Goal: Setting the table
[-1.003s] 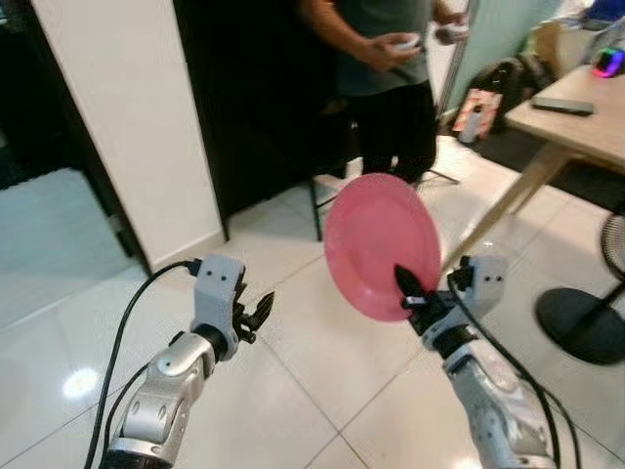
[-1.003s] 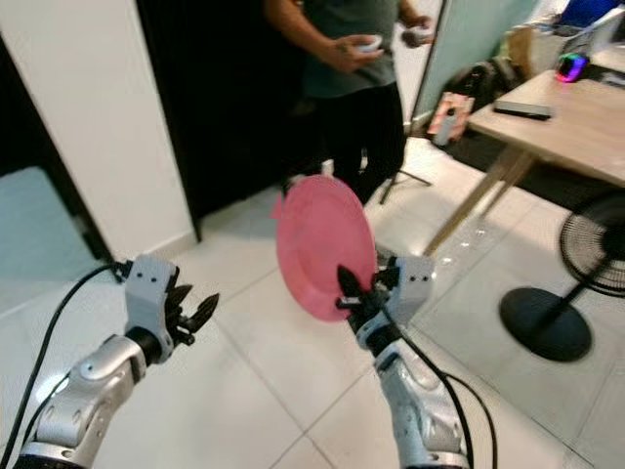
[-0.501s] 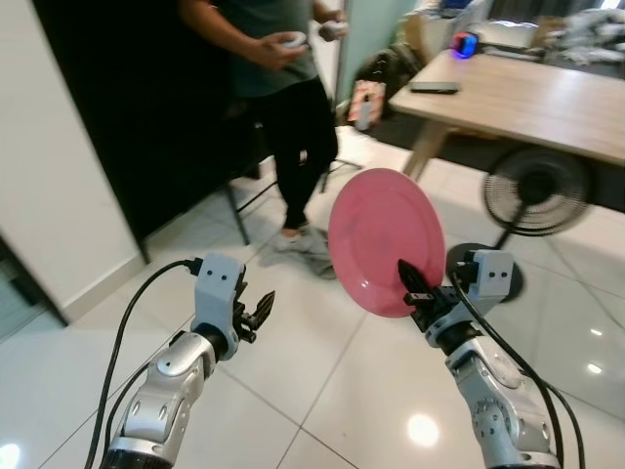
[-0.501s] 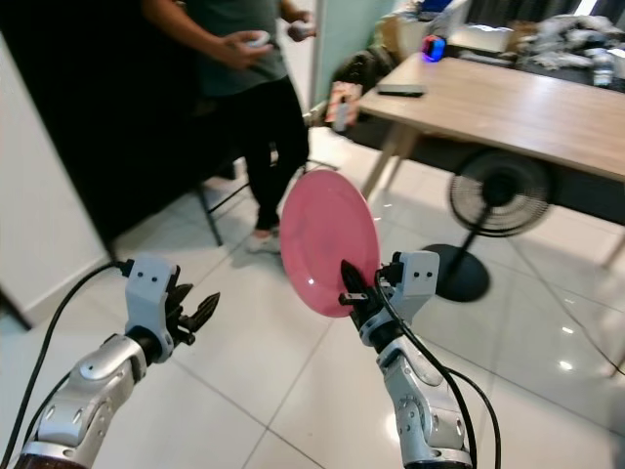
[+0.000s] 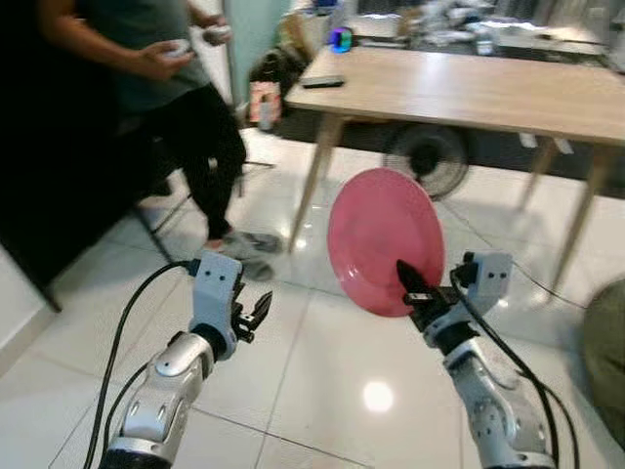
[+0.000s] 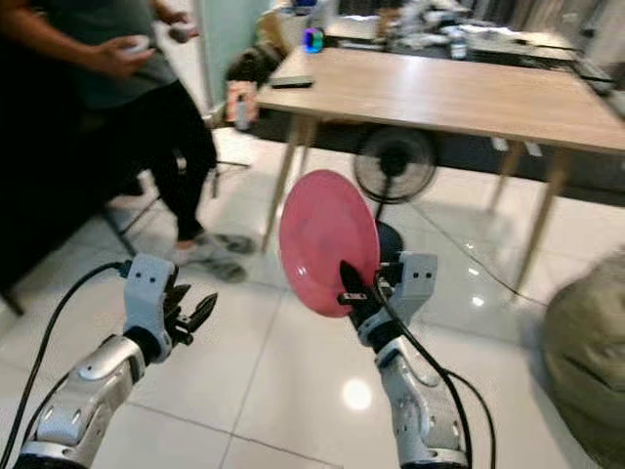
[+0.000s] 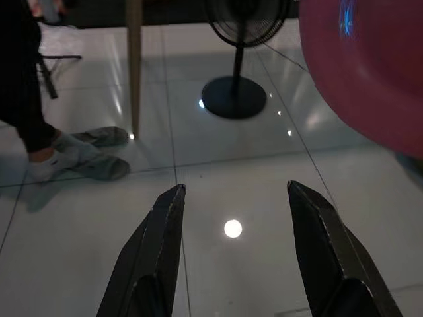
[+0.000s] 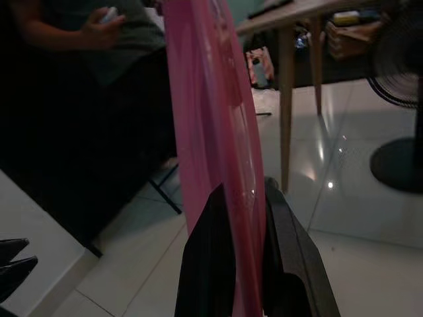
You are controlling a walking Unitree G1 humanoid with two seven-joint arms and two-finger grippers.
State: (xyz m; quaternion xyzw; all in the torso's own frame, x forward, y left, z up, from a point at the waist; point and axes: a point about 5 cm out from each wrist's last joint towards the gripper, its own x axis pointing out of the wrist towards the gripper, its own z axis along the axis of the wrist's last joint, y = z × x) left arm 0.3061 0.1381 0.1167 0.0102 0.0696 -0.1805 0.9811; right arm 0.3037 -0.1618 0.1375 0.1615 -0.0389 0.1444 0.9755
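Nearest, the right gripper (image 5: 410,285) is raised in front of the robot, its two black fingers (image 8: 213,264) clamped on the lower rim of a pink plate (image 5: 384,241). The plate stands nearly upright on edge, its rim pinched between the jaws with one finger on each face, and the rest of the disc rises above the fingertips. It is held in the air over the floor, not resting on anything. To the left, at about the same distance, the left gripper (image 7: 234,205) is held out with its fingers spread apart and nothing between them, above the glossy white tiled floor (image 5: 322,352), which carries bright spots of reflected light.

Farther off on the left a person (image 5: 156,78) in dark clothes sits holding small pale objects in both hands, slippers (image 7: 82,152) on the feet. Beyond the plate stands a black pedestal fan (image 6: 395,166), under a long wooden table (image 5: 469,88) that stretches across the far right. On the table lie a dark flat device (image 5: 322,81), a small thing glowing blue and pink (image 5: 340,39) and blurred clutter farther back. No writing or label can be read anywhere.
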